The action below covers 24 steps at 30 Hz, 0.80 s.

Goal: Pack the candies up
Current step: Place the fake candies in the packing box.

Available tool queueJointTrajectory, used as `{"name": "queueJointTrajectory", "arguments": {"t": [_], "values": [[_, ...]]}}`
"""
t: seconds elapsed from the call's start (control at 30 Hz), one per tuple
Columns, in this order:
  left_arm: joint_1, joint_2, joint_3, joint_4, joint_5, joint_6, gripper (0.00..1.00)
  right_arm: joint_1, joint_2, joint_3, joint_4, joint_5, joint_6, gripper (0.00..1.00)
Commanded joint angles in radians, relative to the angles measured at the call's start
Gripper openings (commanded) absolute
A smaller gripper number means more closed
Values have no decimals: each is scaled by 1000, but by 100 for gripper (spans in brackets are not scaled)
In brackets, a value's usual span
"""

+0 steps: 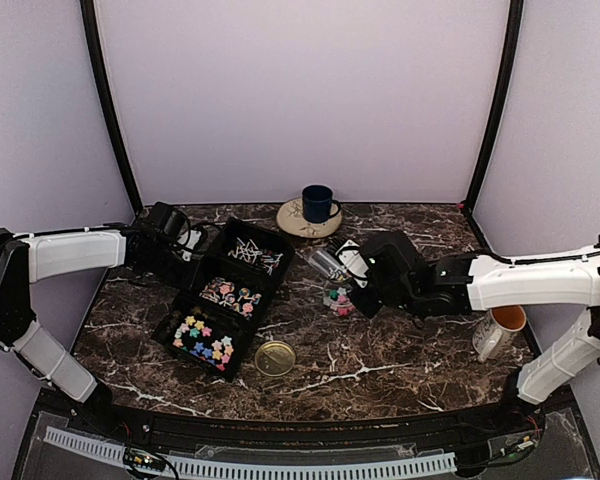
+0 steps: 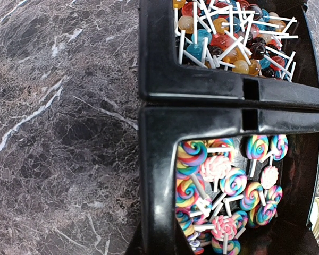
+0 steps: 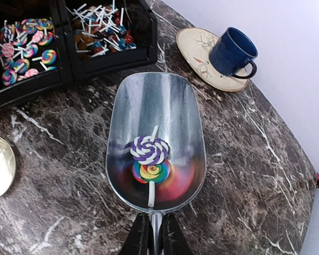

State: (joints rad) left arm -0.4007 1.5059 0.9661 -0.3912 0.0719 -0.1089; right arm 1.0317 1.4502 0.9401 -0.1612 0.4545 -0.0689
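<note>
Lid: round gold metal lid (image 1: 275, 357) lies off, beside tray
Tray: black three-part plastic tray (image 2: 202, 101) holds most candies (image 2: 228, 180); stars, swirls, stick pops
Right gripper (image 3: 151, 236): clamped on handle of silver metal scoop (image 3: 159, 101); two swirl lollipops (image 3: 149, 150) inside
Jar: small clear round jar (image 1: 337, 298) shows some colour; fill unclear
Left gripper (image 1: 180, 243): at tray's far-left edge; jaws unreadable
Progress: early, by judgement; bulk unpacked, lid unfitted

The right gripper (image 3: 155, 228) is clamping its fingers (image 3: 140, 237) on the handle of a scoop (image 3: 157, 122), which is jutting straight ahead of the fingertips. The right arm (image 1: 530, 280) is trailing nearly level behind it. The left arm (image 1: 75, 252) is stretching out behind the left gripper (image 1: 180, 240), whose jaws are staying hidden from every view.
</note>
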Motion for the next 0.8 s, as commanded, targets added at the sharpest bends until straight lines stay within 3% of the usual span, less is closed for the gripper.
{"name": "queueJointTrajectory", "arguments": {"t": [0.0, 0.27, 0.77], "values": [[9, -55, 51, 81, 64, -29, 0, -23, -58, 4, -146, 63, 24, 0], [8, -52, 51, 81, 71, -29, 0, -29, -73, 70, -340, 92, 28, 0], [8, -46, 52, 80, 76, -32, 0, -30, 19, 187, -547, 79, 28, 0]]}}
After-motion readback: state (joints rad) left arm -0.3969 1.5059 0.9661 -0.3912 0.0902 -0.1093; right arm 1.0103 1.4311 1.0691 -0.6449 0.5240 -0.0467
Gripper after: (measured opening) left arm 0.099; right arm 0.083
